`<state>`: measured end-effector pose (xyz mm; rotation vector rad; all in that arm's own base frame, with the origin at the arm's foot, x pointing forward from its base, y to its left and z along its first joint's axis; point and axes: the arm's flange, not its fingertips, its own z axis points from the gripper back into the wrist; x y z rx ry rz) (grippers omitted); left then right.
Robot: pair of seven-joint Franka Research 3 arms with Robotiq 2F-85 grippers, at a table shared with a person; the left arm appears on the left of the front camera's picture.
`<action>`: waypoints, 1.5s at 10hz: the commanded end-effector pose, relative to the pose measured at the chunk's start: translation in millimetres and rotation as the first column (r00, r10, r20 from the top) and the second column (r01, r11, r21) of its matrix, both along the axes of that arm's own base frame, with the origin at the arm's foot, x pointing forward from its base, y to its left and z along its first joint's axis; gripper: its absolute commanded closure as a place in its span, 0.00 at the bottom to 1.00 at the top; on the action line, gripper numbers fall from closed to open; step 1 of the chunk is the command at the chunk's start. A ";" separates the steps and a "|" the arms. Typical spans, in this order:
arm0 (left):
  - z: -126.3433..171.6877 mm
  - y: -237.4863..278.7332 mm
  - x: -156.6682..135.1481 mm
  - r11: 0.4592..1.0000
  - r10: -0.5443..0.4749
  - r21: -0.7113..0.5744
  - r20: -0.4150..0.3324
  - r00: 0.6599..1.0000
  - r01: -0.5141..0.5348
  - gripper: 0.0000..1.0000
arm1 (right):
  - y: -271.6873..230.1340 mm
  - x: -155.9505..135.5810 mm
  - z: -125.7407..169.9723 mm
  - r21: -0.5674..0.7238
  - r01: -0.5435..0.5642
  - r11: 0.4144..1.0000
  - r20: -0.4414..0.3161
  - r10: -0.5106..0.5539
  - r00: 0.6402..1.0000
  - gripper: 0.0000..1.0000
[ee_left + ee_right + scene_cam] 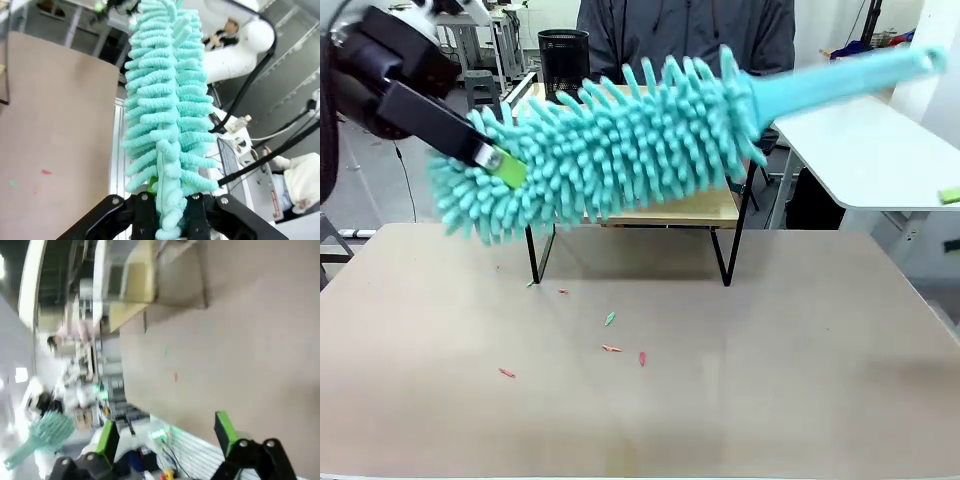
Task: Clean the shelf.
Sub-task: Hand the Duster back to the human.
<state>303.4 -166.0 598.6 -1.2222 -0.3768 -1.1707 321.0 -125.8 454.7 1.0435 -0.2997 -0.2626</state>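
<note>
While shelf (705, 212) stands near far edge of table (770, 380), about mid-width, black legs on the tabletop, mostly hidden in front view behind a teal chenille duster (610, 150). Light wooden board visible under the duster head; second tier can't be made out. Also seen blurred in right wrist view (135, 285), at table's far end.

Duster held up off table, in front of shelf, head to left, handle (840, 85) rising toward upper right. Contact w/ shelf: can't tell.

Left gripper (500, 165) pinching duster head at its left end, green pad showing against the fluff. Left wrist view: fingers (145, 212) closed tight on base of the head (165, 110), noodles running straight up frame.

Right gripper (167, 432) w/ jaws spread wide, nothing between pads, hanging out at right side of table; duster seen small lower left (47, 432).

Small coloured scraps (611, 348) — red, green — scattered on tabletop near-left of shelf legs.

Person (685, 35) in dark top behind far edge. Black mesh bin (563, 60) on shelf's top board, left of person.
</note>
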 end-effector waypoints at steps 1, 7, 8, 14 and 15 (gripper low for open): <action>6.3 18.1 -2.0 0.991 0.106 -0.086 0.024 0.994 -0.104 1.00 | 43.9 8.4 -12.2 0.149 0.338 0.930 -0.083 -0.328 0.941 0.00; 39.1 103.7 -22.5 0.769 0.569 -0.257 -0.142 0.810 -0.585 1.00 | 0.0 0.0 0.0 0.000 0.000 1.000 0.000 0.000 1.000 0.00; 43.0 129.6 -24.6 0.682 0.663 -0.256 -0.178 0.727 -0.685 1.00 | 0.0 0.0 0.0 0.000 0.000 1.000 0.000 0.000 1.000 0.00; -53.5 269.9 4.9 0.377 0.836 0.323 -0.522 0.169 -0.868 1.00 | 0.0 0.0 0.0 0.000 0.000 1.000 0.000 0.000 1.000 0.00; -76.2 276.3 12.7 0.446 0.803 0.377 -0.570 0.176 -0.812 1.00 | 0.0 0.0 0.0 0.000 0.000 1.000 0.000 0.000 1.000 0.00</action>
